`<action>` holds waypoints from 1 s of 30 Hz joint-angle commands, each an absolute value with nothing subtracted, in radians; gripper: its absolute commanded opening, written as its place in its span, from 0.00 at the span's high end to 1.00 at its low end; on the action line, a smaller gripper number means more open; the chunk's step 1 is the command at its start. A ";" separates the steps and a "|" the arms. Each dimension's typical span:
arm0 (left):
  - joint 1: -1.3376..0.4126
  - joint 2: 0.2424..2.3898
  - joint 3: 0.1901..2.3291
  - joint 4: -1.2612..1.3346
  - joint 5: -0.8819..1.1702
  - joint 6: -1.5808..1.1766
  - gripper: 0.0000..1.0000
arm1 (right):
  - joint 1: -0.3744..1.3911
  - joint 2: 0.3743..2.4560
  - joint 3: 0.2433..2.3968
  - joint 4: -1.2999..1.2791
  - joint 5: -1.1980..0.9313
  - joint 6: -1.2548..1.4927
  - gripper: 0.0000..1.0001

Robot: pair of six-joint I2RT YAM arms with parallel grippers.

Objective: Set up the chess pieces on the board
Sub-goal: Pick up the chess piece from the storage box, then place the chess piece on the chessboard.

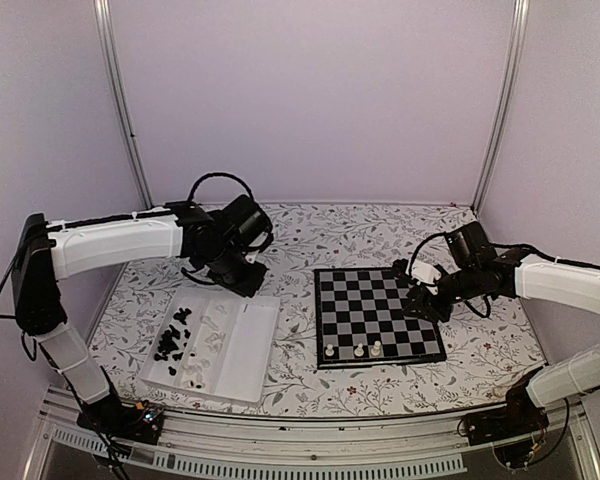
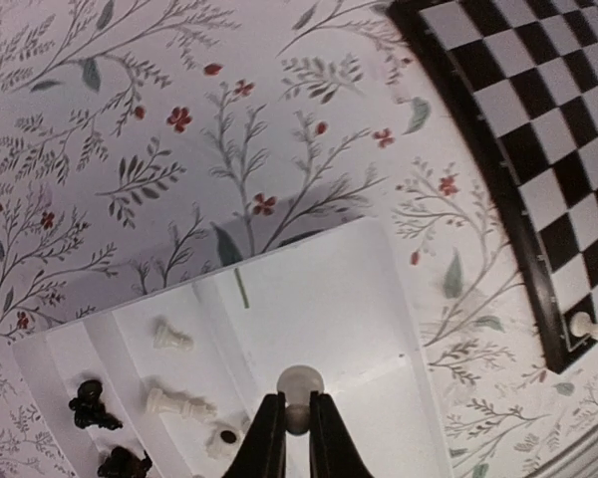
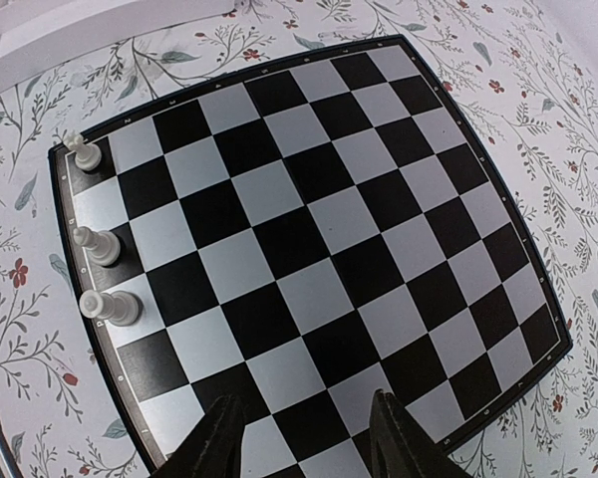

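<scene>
Pinching a round-headed white piece [image 2: 300, 381] between its fingers, the left claw [image 2: 297, 406] is hanging low over the white tray [image 1: 252, 345], which is sitting at 7 o'clock on the flowered table [image 1: 300, 235]. The right claw [image 3: 304, 423] is hovering spread and empty over the board [image 1: 380, 300] at 4 o'clock. Three white pieces [image 1: 359, 351] are standing along the board's 6 o'clock edge, and every other square is lying bare. Black pieces [image 1: 175, 335] and spare white pieces [image 1: 208, 340] are waiting in the tray, so the job is looking barely begun.
</scene>
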State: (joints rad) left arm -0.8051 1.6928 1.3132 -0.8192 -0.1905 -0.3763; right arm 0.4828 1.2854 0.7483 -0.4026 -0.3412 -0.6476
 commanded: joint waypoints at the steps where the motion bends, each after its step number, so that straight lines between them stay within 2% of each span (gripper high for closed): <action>1: -0.906 1.708 1.390 -0.783 -0.045 -0.310 0.90 | 0.477 1.291 0.746 -0.399 -0.333 -0.652 0.55; 7: -1.005 1.855 1.503 -0.745 0.035 -0.280 0.90 | 0.477 1.284 0.744 -0.399 -0.333 -0.652 0.55; 15: -1.047 2.025 1.632 -0.748 0.064 -0.247 0.90 | 0.477 1.281 0.744 -0.399 -0.330 -0.652 0.55; 30: -1.057 2.132 1.712 -0.777 0.114 -0.229 0.90 | 0.476 1.282 0.743 -0.400 -0.331 -0.653 0.55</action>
